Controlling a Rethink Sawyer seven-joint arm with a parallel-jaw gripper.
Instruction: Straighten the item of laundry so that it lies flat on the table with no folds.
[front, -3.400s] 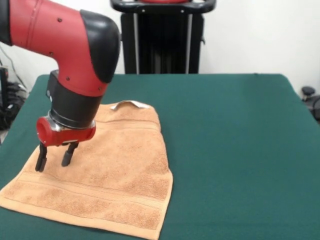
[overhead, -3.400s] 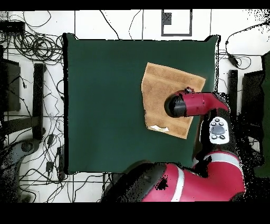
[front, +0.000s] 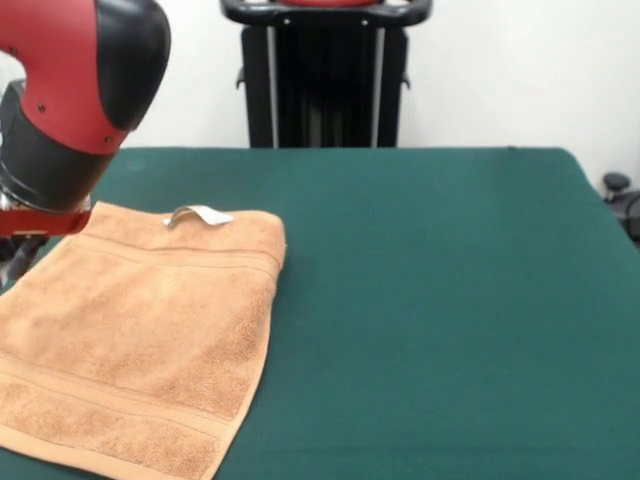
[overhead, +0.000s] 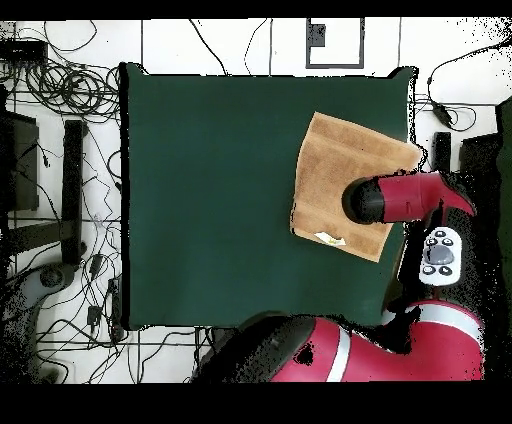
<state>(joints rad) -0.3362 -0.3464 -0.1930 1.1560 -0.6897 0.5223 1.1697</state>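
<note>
The orange-tan towel (front: 140, 330) lies spread on the green table (front: 450, 300) at the front view's left, its near-left part cut off by the picture's edge. Band stripes run near its far and near edges. A small white tag (front: 200, 215) sticks up at the far edge. The right edge looks slightly thick and rolled. My gripper (front: 28, 240) hangs under the red and black arm at the towel's far-left corner, mostly hidden. In the overhead view the arm's end (overhead: 365, 200) covers the towel's (overhead: 330, 170) right part, near the table's (overhead: 210, 200) right edge.
The black pedestal (front: 325, 80) stands behind the table's far edge. In the overhead view, cables (overhead: 60, 110) and black stands lie on the floor to the left, and the robot's red body (overhead: 340, 350) fills the bottom. Bare green cloth extends left of the towel there.
</note>
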